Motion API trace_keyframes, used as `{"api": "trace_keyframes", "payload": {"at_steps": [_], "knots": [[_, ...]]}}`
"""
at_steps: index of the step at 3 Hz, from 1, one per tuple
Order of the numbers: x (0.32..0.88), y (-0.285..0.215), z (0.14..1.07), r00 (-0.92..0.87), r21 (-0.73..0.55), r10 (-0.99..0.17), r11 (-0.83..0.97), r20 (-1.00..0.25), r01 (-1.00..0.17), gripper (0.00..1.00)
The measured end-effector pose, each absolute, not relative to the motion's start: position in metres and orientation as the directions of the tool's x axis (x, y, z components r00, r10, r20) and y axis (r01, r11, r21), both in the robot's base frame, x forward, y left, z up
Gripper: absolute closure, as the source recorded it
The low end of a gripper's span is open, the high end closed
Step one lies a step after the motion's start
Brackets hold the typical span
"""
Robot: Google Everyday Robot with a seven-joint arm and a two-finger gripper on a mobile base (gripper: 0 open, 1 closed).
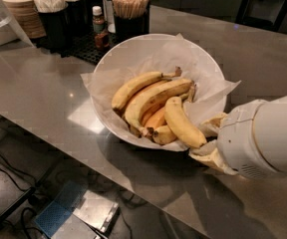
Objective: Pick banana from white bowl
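The white bowl (128, 56), lined with crinkled white paper, stands on the grey counter and holds several bananas. The bright-yellow banana (181, 121) lies at the bowl's right front, its near end sticking out over the rim. My gripper (208, 142) is at the bowl's right front rim. One cream finger is above and one below that near end, and they are shut, with only the lower one touching the banana. An orange-tinted banana (156, 118) and a short stubby one (164, 134) lie just left of it. Two longer bananas (151, 97) lie further back.
At the back left of the grey counter (44, 93) stand black holders with wooden stirrers (130, 4), a small bottle (100, 26), napkins and stacked cups (21, 6). The counter's front edge runs diagonally below the bowl, with floor and cables beneath.
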State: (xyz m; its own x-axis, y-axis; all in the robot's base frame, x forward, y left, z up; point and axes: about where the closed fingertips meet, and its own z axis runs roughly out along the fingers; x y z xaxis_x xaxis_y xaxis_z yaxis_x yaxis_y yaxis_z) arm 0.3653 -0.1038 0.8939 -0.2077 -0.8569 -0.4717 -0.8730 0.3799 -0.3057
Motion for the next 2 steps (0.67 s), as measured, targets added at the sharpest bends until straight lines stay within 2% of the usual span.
{"api": "trace_keyframes", "payload": {"at_steps": [2], "knots": [[0.368, -0.098, 0.935, -0.125, -0.350, -0.902, 0.284, -0.414, -0.893, 1.00]]}}
